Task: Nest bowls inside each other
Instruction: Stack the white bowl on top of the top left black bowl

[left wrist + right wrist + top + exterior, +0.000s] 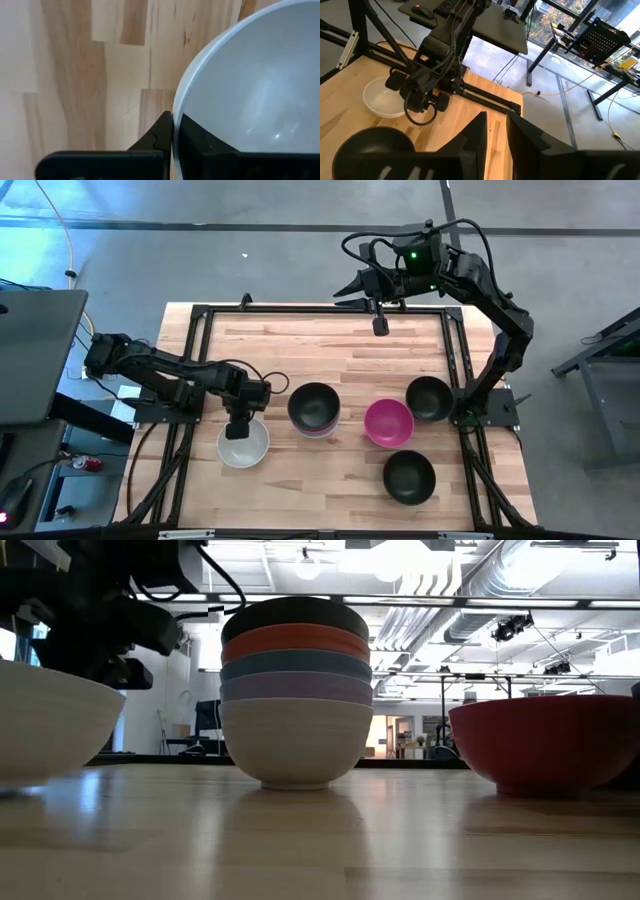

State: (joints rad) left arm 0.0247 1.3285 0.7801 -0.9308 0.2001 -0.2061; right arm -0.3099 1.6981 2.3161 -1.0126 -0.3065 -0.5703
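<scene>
A white bowl is at the table's near left; it also shows in the low view. My left gripper is shut on its far rim. A stack of bowls stands right of it: black on top, then red-pink, blue, lavender and white. A magenta bowl, also in the low view, and two black bowls stand singly to the right. My right gripper is open and empty, raised over the table's far edge. My left gripper pinches the white bowl's rim on its far side, one finger outside the wall and one inside. The fingers come from above, pointing down. The bowl sits upright, mouth up; I cannot tell whether its foot is on the table.
A black metal frame runs round the wooden table. The far third of the table top is bare wood. The left arm shows in the right wrist view, bent over the white bowl.
</scene>
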